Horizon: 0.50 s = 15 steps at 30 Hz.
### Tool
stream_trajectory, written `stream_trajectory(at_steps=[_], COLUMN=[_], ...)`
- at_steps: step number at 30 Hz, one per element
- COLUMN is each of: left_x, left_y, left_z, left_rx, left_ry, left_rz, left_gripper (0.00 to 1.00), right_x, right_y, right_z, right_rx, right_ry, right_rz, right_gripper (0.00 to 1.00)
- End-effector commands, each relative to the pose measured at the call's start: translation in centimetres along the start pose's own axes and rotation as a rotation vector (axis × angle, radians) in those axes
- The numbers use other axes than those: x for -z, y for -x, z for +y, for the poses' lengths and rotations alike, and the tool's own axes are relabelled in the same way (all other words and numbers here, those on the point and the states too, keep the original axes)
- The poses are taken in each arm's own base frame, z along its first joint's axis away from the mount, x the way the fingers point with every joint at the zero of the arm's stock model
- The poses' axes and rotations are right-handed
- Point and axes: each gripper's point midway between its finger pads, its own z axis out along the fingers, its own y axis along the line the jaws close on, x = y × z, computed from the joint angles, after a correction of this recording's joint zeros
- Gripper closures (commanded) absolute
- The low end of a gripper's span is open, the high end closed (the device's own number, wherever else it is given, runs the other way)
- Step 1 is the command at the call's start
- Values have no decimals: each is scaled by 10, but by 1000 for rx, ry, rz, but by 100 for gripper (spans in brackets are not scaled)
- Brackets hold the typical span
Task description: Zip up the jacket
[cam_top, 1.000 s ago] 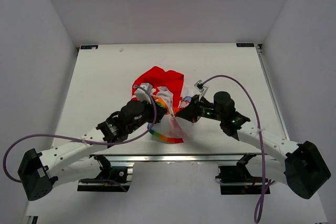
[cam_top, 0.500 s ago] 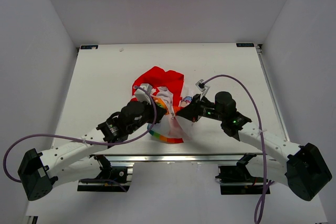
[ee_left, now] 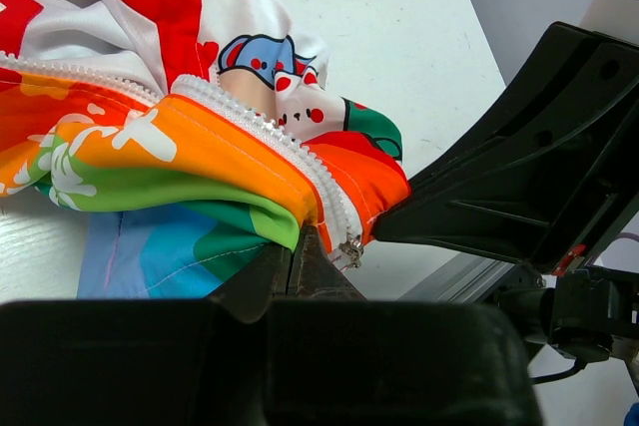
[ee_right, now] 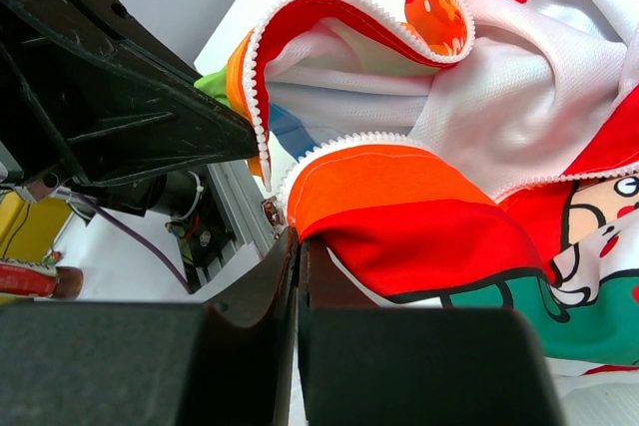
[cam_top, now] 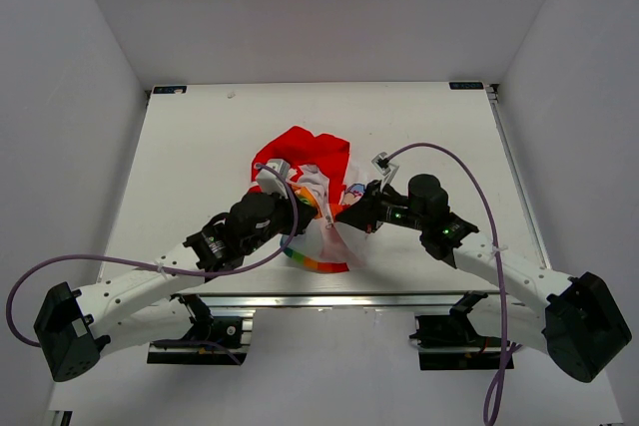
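Jacket (cam_top: 305, 157) is lying bunched at the middle of the tabletop (cam_top: 200, 137). Above the tabletop, the left claw (ee_left: 300, 246) and right claw (ee_right: 298, 244) are each clamping a hem corner. Lining up the zipper ends (ee_left: 344, 241) is likely coming next.

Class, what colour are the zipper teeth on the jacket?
White; the zipper teeth on the jacket show best in the left wrist view.
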Motion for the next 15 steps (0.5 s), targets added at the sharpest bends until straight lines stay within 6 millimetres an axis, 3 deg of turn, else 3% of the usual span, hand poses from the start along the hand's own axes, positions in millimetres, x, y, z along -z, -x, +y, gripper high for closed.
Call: stream_trajectory(at_steps=[1,15], left_x=[2,3], left_y=[8,5], left_z=[-6,-8], left_rx=[3,5], left_ry=[-31,-48], left_rz=[-27,-19], left_gripper=[100,100], right_x=[1,-3], right_y=[20,31], right_z=[11,13], right_rx=[24,22], right_ry=[27,26], right_rz=[-58,-83], right_gripper=[100,100])
